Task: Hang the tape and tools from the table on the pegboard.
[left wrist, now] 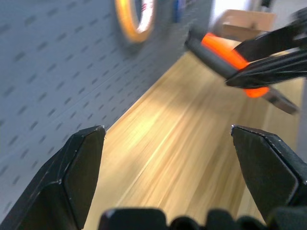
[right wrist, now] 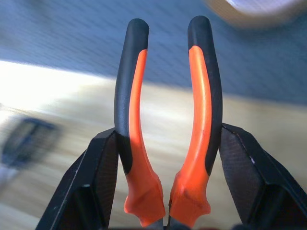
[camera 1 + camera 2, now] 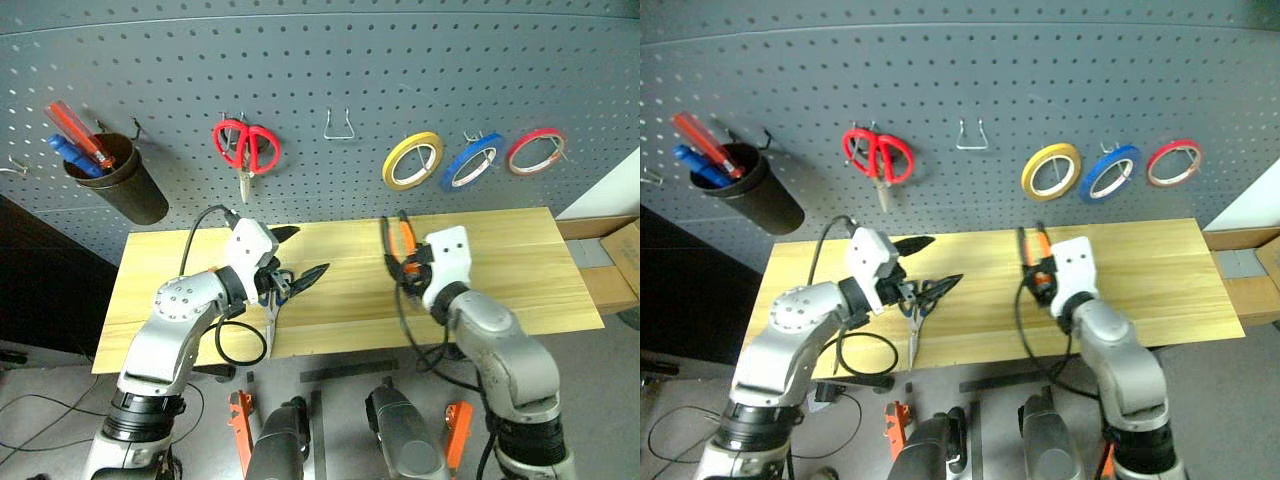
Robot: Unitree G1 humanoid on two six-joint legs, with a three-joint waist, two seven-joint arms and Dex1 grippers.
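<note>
Right wrist view has the right hand clamped on the pliers, handles pointing up toward the pegboard above the tabletop, while the left hand gapes empty.

pliers: jaws end cut off by picture edge | scissors: blades cut off by picture edge

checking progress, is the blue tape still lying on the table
No, the blue tape hangs on the pegboard, between the yellow roll and the red roll.
</note>
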